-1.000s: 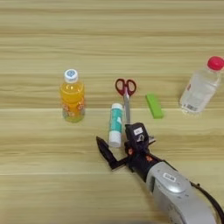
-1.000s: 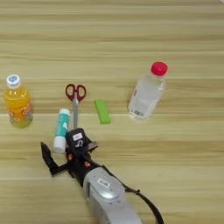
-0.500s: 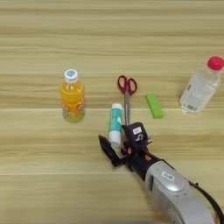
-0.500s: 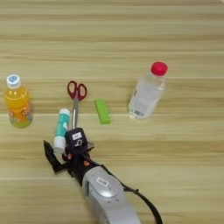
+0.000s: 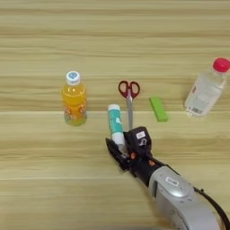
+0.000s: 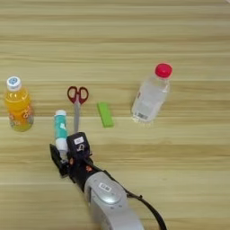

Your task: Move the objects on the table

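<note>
The objects lie in a loose row across the middle of the bench: an orange-drink bottle stands upright at the left, a white stick with a teal label lies flat beside red-handled scissors, then a small green block, and a clear bottle with a red cap stands at the right. They are set apart from one another, probably so each can be reached without knocking its neighbour.

The right gripper comes in from the bottom right, its silver forearm angled up toward the near end of the stick. The jaws are closing, one black finger on either side of that near end; I judge the stick is the thing about to be taken. The scissors' blade tips lie just beside the right-hand finger, so closing could nudge them.

The orange bottle bears a printed label and the gripper carries small white stickers, but none of the writing is readable.
</note>
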Controlling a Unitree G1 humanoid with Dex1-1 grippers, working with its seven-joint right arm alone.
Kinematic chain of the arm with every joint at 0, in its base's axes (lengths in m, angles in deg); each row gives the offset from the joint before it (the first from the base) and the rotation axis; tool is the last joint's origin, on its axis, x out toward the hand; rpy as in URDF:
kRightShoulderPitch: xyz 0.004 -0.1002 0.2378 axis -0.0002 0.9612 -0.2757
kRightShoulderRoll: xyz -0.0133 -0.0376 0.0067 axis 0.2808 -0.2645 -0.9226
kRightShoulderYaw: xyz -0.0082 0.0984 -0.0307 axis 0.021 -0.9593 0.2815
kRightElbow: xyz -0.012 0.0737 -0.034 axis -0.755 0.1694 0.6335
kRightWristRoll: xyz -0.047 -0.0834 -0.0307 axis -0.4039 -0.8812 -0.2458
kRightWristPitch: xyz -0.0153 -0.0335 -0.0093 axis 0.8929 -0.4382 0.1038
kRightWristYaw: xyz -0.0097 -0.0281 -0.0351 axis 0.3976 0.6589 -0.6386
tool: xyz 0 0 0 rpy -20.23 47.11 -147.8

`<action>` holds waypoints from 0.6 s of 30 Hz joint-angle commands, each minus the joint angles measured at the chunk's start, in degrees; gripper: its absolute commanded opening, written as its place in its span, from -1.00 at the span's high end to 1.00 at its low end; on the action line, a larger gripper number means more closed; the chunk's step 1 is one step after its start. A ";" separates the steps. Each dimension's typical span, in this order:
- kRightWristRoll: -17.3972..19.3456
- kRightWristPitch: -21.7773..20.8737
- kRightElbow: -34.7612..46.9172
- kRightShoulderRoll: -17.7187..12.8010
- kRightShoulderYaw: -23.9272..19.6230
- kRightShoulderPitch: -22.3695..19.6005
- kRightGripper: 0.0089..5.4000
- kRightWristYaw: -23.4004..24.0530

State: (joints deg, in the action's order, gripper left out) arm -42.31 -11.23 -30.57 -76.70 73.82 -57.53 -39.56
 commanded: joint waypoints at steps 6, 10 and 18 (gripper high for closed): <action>0.38 -0.85 2.11 0.84 -0.21 -1.46 0.37 0.84; 0.35 -0.90 2.01 0.87 -0.25 -1.50 0.37 0.84; -0.48 -2.30 2.20 0.65 -0.30 -1.81 0.37 1.17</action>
State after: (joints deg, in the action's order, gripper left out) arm -42.35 -11.11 -30.57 -76.49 73.78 -57.45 -39.43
